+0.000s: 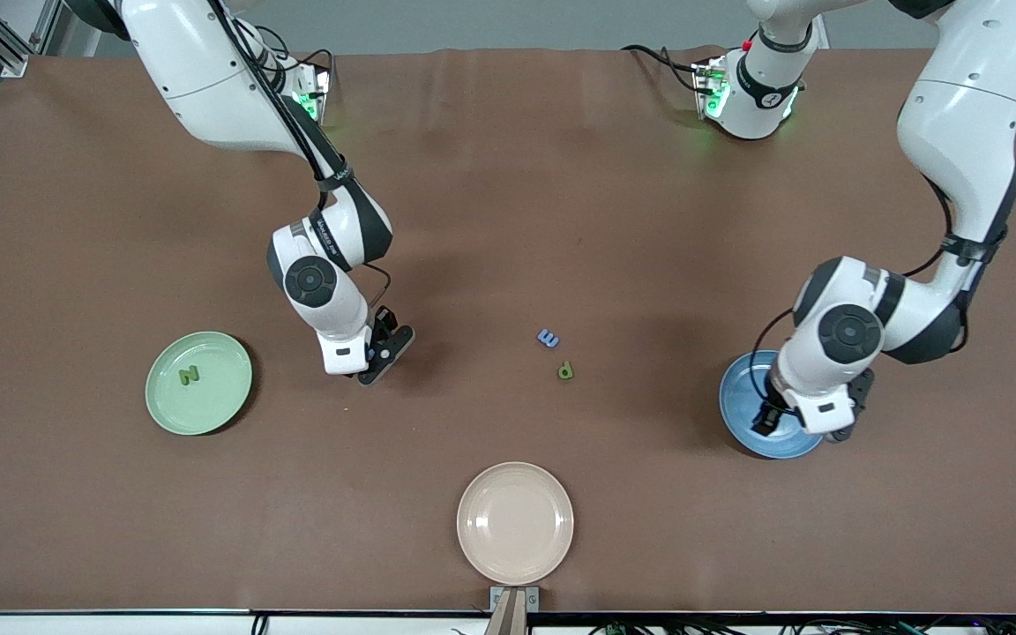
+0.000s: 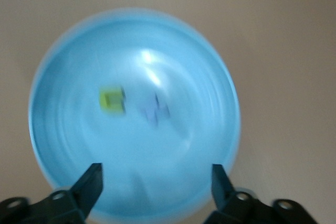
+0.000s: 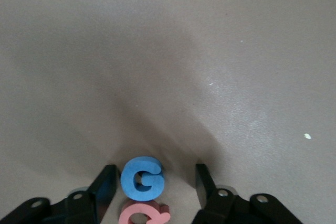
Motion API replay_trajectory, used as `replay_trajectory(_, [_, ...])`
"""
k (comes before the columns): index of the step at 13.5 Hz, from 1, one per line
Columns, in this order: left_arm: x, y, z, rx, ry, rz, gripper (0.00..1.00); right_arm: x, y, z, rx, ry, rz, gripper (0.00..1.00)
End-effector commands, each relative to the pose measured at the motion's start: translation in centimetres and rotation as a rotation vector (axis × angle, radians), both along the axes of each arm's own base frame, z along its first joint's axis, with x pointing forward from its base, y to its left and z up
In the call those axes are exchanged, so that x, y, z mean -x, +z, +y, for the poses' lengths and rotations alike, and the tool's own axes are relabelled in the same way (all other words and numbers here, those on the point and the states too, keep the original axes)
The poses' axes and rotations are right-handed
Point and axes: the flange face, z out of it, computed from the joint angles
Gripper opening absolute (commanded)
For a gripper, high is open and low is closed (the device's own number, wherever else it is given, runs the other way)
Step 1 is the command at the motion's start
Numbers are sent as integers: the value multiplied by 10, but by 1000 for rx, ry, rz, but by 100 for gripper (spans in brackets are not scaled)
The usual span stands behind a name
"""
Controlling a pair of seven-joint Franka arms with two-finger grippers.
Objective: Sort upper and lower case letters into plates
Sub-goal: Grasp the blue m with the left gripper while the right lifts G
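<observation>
Three round plates are sitting on the table: a mint green plate [image 1: 198, 383] toward the right arm's end, a blue plate [image 1: 740, 407] toward the left arm's end, and a cream-beige plate [image 1: 515, 522] nearest the front camera, between the other two. One green letter N [image 1: 188, 375] is lying in the mint green plate. Two loose letters are lying on the bare table between the arms: a blue letter [image 1: 548, 338] that reads as a lowercase m or an E on its side, and just beside it, nearer the front camera, a green lowercase letter [image 1: 565, 370] shaped like a p or d. The left wrist view is showing two blurred pieces in the blue plate [image 2: 134, 114], one yellow-green piece [image 2: 112, 100] and one pale purple piece [image 2: 155, 111], their shapes too smeared to read. The left gripper [image 2: 156, 182] is hanging over the blue plate with its fingers standing wide and nothing between them. The right gripper [image 3: 152, 187] is sitting low over the table between the mint green plate and the loose letters, its fingers spread on either side of a blue letter G [image 3: 142, 178] without visibly touching it; a pink letter [image 3: 143, 214], partly cut off, is touching the G. The table surface [image 1: 508, 203] is plain brown and matte, with cables trailing along the edge nearest the front camera.
</observation>
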Motion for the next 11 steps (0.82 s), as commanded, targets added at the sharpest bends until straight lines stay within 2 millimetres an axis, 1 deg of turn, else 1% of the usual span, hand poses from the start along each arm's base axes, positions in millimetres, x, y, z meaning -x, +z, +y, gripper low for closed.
replay_trajectory(1, [25,18,-72,-6,44,-13,98,2,-7,-8,6,12,10,44])
replay_trajectory(2, [35,16,-98,3,38,-10,96,2,-7,-8,6,12,10,36])
replay_trajectory(3, [46,14,-126,7,5,-7,91,2,-7,-8,6,12,10,33])
replay_trajectory(4, [59,11,-156,14,-26,-5,84,2,-6,-7,5,14,8,31])
replay_trajectory(6, [71,7,-196,38,-19,-13,80,2,-6,-7,5,14,8,22])
replay_trajectory(7, [80,0,-216,49,-29,-3,79,0,-1,-7,1,5,1,21])
replay_trajectory(8, [89,-5,-239,66,-40,-4,79,-7,8,-12,-1,-6,-10,20])
replay_trajectory(9, [99,-12,-259,85,-54,-4,79,-21,33,-20,-14,-24,-42,20])
replay_trajectory(10, [109,-24,-275,101,-76,7,77,-34,60,-32,-6,-49,-29,19])
replay_trajectory(11, [118,-31,-287,123,-93,10,75,-44,86,-42,13,-69,12,18])
